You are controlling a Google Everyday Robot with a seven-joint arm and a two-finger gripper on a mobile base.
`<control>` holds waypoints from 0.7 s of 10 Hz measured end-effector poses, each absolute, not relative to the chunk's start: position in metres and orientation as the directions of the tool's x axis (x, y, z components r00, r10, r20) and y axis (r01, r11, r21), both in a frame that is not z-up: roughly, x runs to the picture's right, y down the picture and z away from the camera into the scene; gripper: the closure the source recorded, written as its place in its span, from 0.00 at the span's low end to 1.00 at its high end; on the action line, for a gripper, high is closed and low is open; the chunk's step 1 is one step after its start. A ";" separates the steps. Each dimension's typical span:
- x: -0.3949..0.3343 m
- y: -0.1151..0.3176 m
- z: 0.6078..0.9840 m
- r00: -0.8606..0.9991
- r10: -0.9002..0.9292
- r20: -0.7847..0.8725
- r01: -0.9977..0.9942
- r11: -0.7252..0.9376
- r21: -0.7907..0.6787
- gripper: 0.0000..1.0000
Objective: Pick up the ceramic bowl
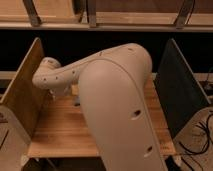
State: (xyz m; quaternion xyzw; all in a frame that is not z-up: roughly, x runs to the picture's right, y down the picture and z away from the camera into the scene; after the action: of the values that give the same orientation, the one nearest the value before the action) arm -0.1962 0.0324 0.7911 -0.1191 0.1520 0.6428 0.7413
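Note:
My large cream-coloured arm (117, 105) fills the middle of the camera view and reaches to the left over the wooden table (60, 130). My gripper (63, 94) hangs below the wrist (48, 76) at the table's back left, close to the tabletop and mostly hidden behind the arm. The ceramic bowl is not visible; the arm covers much of the table where it may lie.
A wooden side panel (24, 95) stands along the table's left edge and a dark panel (179, 92) along its right edge. A shelf rail (105, 22) runs across the back. Cables (200, 140) lie on the floor at right.

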 end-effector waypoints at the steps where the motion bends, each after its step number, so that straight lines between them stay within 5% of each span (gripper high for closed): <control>1: -0.183 0.019 0.786 0.125 0.928 -0.351 -0.990 0.141 0.019 0.20; 7: -0.169 0.019 0.795 0.092 0.931 -0.353 -0.993 0.113 0.039 0.20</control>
State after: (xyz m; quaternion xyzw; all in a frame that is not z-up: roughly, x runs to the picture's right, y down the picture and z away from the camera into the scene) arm -0.1687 0.0187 0.7952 -0.1051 0.1466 0.6577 0.7314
